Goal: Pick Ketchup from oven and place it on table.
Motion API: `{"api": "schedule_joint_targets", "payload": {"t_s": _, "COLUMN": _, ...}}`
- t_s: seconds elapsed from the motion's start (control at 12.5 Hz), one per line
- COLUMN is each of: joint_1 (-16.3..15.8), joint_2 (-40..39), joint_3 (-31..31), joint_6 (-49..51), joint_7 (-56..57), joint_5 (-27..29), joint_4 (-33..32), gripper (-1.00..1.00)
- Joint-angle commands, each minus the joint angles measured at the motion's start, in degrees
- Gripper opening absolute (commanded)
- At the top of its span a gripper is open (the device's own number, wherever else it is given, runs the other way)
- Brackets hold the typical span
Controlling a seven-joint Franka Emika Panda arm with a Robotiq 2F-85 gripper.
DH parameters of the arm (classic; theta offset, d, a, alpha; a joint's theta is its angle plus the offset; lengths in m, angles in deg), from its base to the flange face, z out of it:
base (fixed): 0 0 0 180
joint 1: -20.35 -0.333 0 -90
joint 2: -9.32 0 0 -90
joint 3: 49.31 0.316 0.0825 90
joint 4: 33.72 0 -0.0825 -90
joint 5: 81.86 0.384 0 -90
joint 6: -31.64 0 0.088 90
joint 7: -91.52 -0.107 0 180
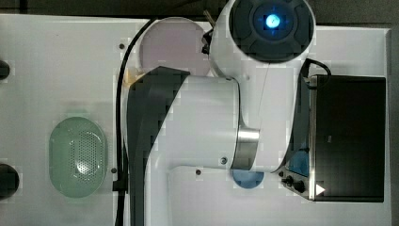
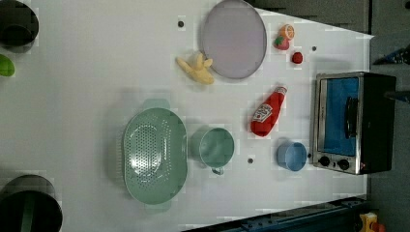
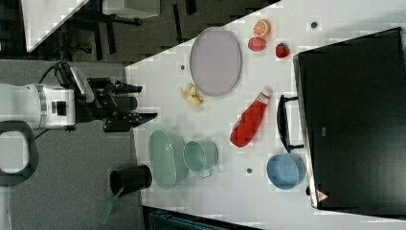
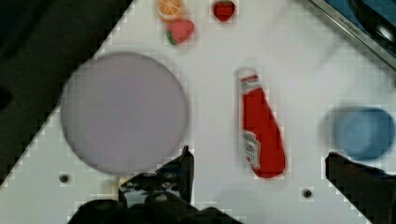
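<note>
The Ketchup is a red bottle with a white cap, lying on its side on the white table. It rests between the lilac plate and the oven, clear of both. The oven's blue glass door is shut. The right view has the Ketchup just in front of the oven's black handle. My gripper hangs open and holds nothing, far out toward the right view's left. In the wrist view my gripper stands high above the Ketchup, one dark finger on each side.
A lilac plate, a banana, a green colander, a green mug and a blue bowl stand on the table. Small fruits lie near the plate. Black containers sit at the left view's left.
</note>
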Motion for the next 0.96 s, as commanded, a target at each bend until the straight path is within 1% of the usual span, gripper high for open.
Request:
{"api": "schedule_joint_targets", "payload": {"t_s": 0.08, "joint_1": -0.6, "joint_2": 0.4, "joint_3": -0.1, "joint_6": 5.8, "joint_7": -1.6, "joint_5": 0.1, "joint_4": 2.4, "gripper": 1.0}}
{"api": "schedule_joint_targets", "payload": {"t_s": 0.96, "joint_1": -0.7, "joint_2": 0.1, "joint_3": 0.1, "joint_6": 5.8, "joint_7": -1.6, "joint_5": 0.1, "joint_4": 2.2, "gripper": 1.0}}
